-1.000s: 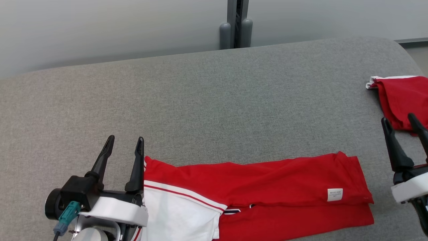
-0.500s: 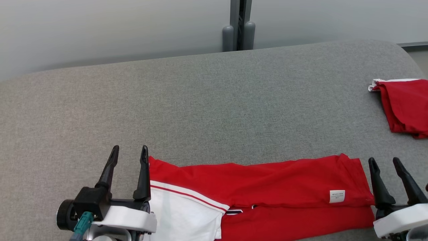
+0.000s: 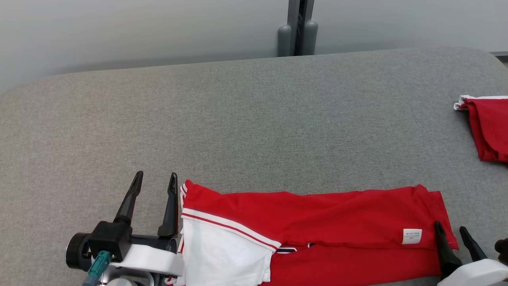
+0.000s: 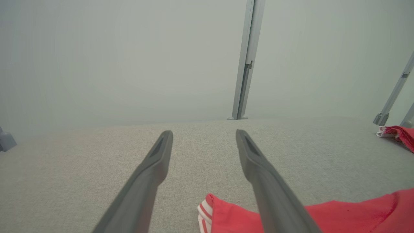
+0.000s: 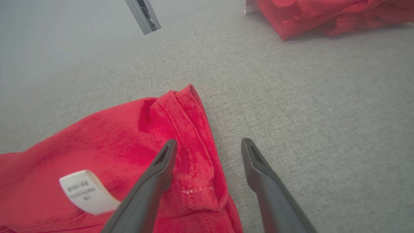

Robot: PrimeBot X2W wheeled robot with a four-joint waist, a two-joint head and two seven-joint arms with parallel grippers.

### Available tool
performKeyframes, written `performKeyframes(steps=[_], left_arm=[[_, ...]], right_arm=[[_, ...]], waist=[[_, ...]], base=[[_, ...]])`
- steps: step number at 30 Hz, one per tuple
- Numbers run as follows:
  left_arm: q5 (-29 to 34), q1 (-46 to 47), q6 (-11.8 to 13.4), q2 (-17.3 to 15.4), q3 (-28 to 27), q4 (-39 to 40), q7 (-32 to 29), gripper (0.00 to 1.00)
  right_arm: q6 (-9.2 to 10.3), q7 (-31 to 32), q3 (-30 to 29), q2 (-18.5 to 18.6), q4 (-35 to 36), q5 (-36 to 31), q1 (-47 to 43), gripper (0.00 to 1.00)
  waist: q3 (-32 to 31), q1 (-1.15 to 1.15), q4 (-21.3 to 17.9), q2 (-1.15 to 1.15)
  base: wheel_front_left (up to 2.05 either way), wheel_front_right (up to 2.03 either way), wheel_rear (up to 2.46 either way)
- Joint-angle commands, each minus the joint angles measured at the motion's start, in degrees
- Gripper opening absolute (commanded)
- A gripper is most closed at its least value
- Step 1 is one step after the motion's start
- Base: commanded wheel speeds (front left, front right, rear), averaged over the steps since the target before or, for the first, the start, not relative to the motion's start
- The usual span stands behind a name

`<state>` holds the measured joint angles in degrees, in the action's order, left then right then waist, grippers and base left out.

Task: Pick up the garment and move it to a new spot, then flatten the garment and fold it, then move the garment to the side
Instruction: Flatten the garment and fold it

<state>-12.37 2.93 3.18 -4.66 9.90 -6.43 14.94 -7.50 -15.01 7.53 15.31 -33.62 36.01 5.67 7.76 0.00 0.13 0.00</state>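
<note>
Fold at risk: the red garment [image 3: 317, 230] lies folded along the lower frame, with neither end gripped.

In the head view's lower right, the right gripper [image 3: 450, 227] is spread wide and empty. It straddles the hem near the label [image 3: 412, 236], one finger over cloth and one over bare counter [image 3: 254, 119]. Closing here could catch only the top layer and drag the fold open. At lower left, the left gripper [image 3: 156, 174] is equally spread and sits just beside the sleeve corner, so it might close on nothing. A second red garment [image 3: 490, 127] lies well apart at the right edge.
</note>
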Motion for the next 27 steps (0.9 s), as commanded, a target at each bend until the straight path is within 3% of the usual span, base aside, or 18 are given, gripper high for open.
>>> performKeyframes(steps=[1,14,15,16,27], left_arm=[[0.43,0.43,-0.25,-0.02,-0.43,-0.05,0.26,1.0],[2.52,-0.18,-2.25,1.04,-3.27,0.37,0.23,1.0],[2.73,-0.26,-2.37,1.07,-3.38,0.42,0.23,1.0],[2.86,-0.32,-2.48,1.11,-3.51,0.43,0.23,1.0],[3.3,0.0,-3.01,1.54,-4.05,0.26,0.23,1.0]], right_arm=[[0.03,-0.26,-0.05,0.16,-0.66,0.76,0.86,1.0],[0.02,-0.06,6.95,0.02,-7.38,6.68,2.99,1.0],[0.01,-0.03,7.75,0.07,-7.4,6.97,3.08,0.44],[0.01,0.0,8.23,0.3,-7.26,7.1,3.27,0.01],[0.03,-0.15,8.18,3.91,-5.38,6.91,4.66,0.0]], waist=[[0.11,0.0,0.18,0.0],[0.4,0.0,1.24,0.0],[0.41,0.0,1.22,0.0],[0.41,0.0,1.19,0.0],[0.87,0.0,1.0,0.0]], base=[[0.0,0.0,0.0],[0.0,0.0,0.0],[0.0,0.0,0.0],[0.0,0.0,0.0],[0.0,0.0,0.0]])
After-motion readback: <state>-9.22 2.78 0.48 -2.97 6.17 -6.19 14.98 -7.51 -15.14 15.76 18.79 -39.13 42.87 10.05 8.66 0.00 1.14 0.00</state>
